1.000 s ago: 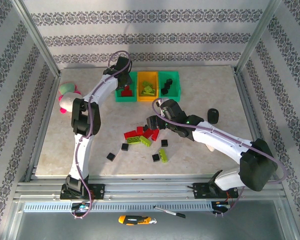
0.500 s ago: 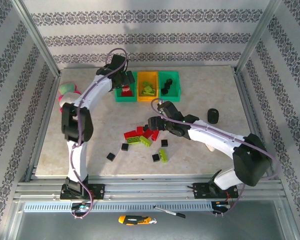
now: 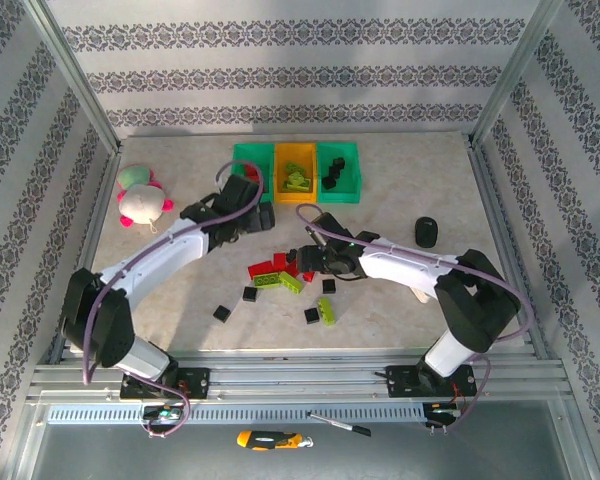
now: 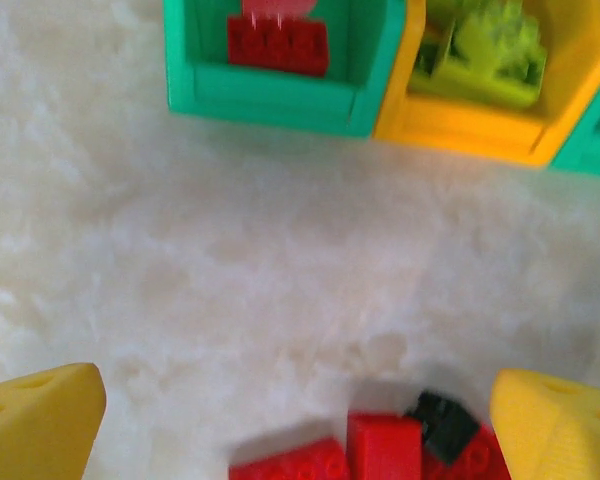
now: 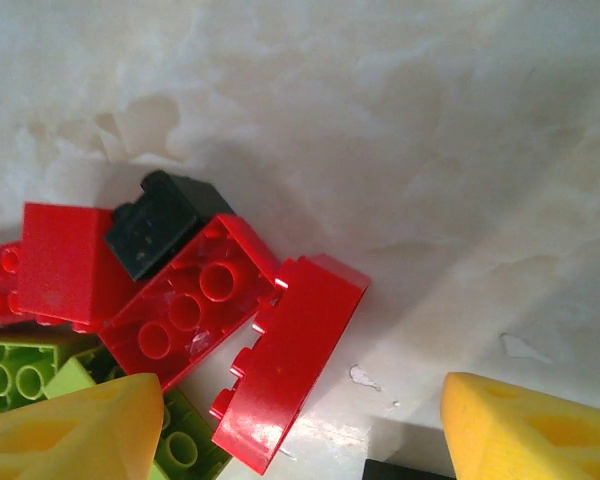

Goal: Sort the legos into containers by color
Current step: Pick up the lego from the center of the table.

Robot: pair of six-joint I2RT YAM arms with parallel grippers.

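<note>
Legos [image 3: 280,272] lie heaped on the worktop [image 3: 400,320] seen from above, others sorted in the containers [image 3: 296,147]. Left wrist: left gripper [image 4: 300,425] gapes empty near red bricks [image 4: 380,450]. Right wrist: right gripper [image 5: 300,430] stands spread wide astride a tilted red brick [image 5: 290,375].

- The table [image 3: 460,300] has a pale, marbled top framed by metal rails.
- The containers [image 3: 248,153], three joined bins, green, orange, green, stand in a row at its far edge, near the middle.
- A plush toy [image 3: 140,197] in pink, white and green lies at the far left.
- A dark rounded object [image 3: 427,232] sits alone on the right side.
- A heap of legos [image 3: 280,267] lies mid-table: red bricks touching one another, lime ones at its near side, and one black piece against the reds.
- Four loose black bricks [image 3: 250,294] lie scattered nearer the front, apart from each other.
- A lime brick [image 3: 326,310] lies just beside one of them.
</note>
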